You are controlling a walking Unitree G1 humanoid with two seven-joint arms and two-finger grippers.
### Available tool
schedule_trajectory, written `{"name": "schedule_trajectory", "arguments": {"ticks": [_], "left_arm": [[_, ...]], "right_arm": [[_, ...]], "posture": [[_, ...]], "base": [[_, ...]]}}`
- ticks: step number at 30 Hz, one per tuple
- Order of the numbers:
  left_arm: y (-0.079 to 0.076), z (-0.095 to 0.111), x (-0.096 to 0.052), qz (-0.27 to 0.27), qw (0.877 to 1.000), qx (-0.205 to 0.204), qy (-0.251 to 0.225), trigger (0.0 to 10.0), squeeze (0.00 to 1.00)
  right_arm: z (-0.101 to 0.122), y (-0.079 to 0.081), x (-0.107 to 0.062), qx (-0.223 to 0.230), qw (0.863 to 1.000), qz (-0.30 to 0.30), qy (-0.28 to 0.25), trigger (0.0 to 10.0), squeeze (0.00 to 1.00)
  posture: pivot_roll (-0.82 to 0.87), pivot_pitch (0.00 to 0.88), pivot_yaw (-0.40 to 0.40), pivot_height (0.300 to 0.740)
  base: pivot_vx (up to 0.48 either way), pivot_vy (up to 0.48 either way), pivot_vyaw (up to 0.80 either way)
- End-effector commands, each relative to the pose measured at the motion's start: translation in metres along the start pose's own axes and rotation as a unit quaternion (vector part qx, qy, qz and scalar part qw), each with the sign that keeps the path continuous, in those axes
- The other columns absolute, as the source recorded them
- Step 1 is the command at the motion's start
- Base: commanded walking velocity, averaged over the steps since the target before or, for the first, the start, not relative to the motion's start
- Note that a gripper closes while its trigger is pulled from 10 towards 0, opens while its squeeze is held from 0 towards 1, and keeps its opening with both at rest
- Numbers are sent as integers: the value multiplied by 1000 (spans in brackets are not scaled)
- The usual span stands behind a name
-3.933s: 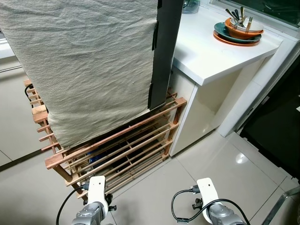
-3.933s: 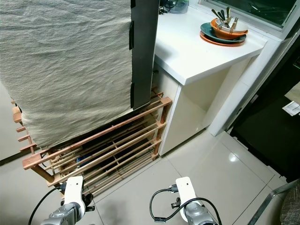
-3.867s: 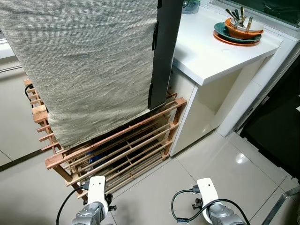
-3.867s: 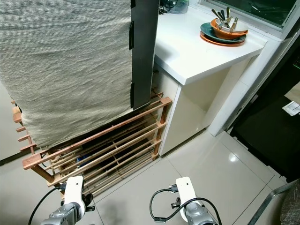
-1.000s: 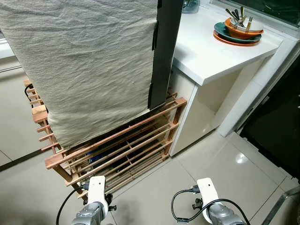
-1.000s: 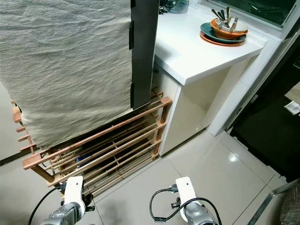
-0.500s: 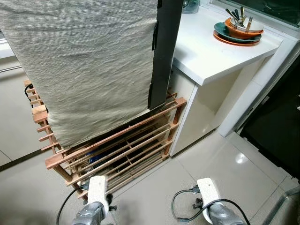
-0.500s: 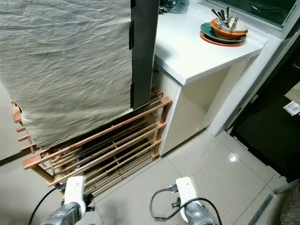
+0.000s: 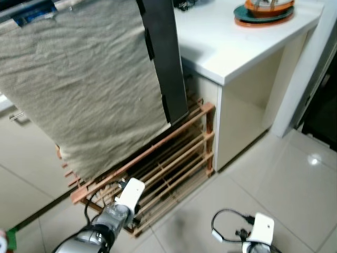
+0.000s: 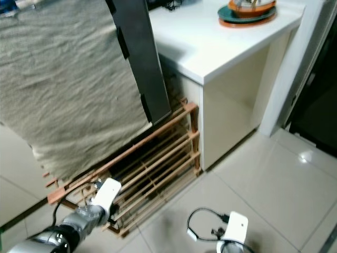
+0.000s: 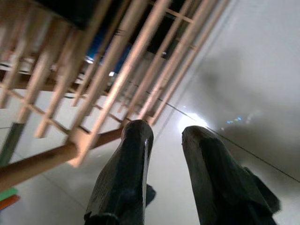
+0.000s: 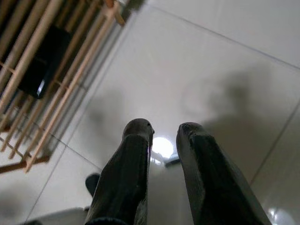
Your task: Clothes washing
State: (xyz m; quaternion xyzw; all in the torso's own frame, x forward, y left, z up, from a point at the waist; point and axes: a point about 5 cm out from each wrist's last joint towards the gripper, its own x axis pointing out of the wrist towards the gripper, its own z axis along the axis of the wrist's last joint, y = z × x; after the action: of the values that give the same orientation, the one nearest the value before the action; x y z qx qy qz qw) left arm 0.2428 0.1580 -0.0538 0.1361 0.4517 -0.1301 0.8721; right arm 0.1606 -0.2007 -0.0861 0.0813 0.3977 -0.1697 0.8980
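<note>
Two claws low over pale floor tiles [image 9: 274, 174], nothing gripped. Left claw [image 11: 164, 133] slightly spread, beside the foot of a wooden slatted rack [image 9: 174, 158]. Right claw [image 12: 161, 129] also slightly spread, above bare tile. Beige crinkled cloth [image 9: 89, 89] draped down over the rack's upper part, a dark panel [image 9: 166, 63] leaning next to it. White surface [image 9: 237, 45] at right, with stacked plates [image 9: 263, 11].
</note>
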Motion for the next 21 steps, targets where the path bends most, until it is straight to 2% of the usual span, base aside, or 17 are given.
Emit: {"name": "schedule_trajectory", "arguments": {"ticks": [1, 2, 4, 7, 8, 11, 14, 16, 17, 19, 20, 21], "left_arm": [[14, 7, -2, 25, 999, -33, -28, 10000, 0], [14, 7, -2, 25, 999, -33, -28, 10000, 0], [15, 12, -3, 17, 996, -69, -53, 10000, 0], [18, 10, -5, 14, 993, -74, -91, 10000, 0], [18, 10, -5, 14, 993, -74, -91, 10000, 0], [20, -3, -9, 27, 991, -60, -114, 10000, 0], [21, -8, -16, 46, 987, -29, -152, 10000, 0], [21, -8, -18, 54, 985, -28, -165, 10000, 0], [22, -7, -21, 59, 981, -25, -182, 10000, 0], [22, -5, -24, 62, 979, -24, -193, 10000, 0], [24, 1, -29, 63, 973, -40, -217, 10000, 1000], [26, 11, -39, 72, 964, -62, -249, 10000, 1000]], "right_arm": [[30, 4, 1, -48, 994, -10, -98, 10000, 0], [30, 4, 1, -48, 994, -10, -98, 10000, 0], [51, 3, 1, -77, 985, -11, -157, 10000, 0], [80, 9, -2, -128, 966, 30, -222, 10000, 0], [80, 9, -2, -128, 966, 30, -222, 10000, 0], [99, 9, -10, -161, 951, 49, -260, 10000, 0], [107, 8, -17, -159, 947, 66, -271, 10000, 0], [109, 7, -20, -157, 946, 69, -275, 10000, 0], [112, 6, -25, -156, 942, 73, -287, 10000, 1000], [114, 6, -28, -156, 940, 77, -295, 10000, 1000], [117, 8, -33, -161, 935, 90, -301, 10000, 1000], [120, 11, -39, -160, 932, 106, -308, 10000, 1000]], "posture": [[-266, 0, 204, 740], [-266, 0, 204, 740], [-258, 0, 183, 740], [-245, 0, 127, 740], [-245, 0, 127, 740], [-236, 0, 62, 740], [-217, 0, -18, 740], [-217, 0, -18, 740], [-203, 0, -61, 740], [-203, 0, -61, 740], [-193, 0, -93, 740], [-182, 0, -118, 740]], "base": [[0, 0, 0], [0, 0, 0], [0, 0, 0], [0, 0, 0], [0, 0, 0], [0, 0, 0], [0, 0, 0], [0, 0, 0], [0, 0, 0], [0, 0, 0], [0, 0, 0], [0, 0, 0]]}}
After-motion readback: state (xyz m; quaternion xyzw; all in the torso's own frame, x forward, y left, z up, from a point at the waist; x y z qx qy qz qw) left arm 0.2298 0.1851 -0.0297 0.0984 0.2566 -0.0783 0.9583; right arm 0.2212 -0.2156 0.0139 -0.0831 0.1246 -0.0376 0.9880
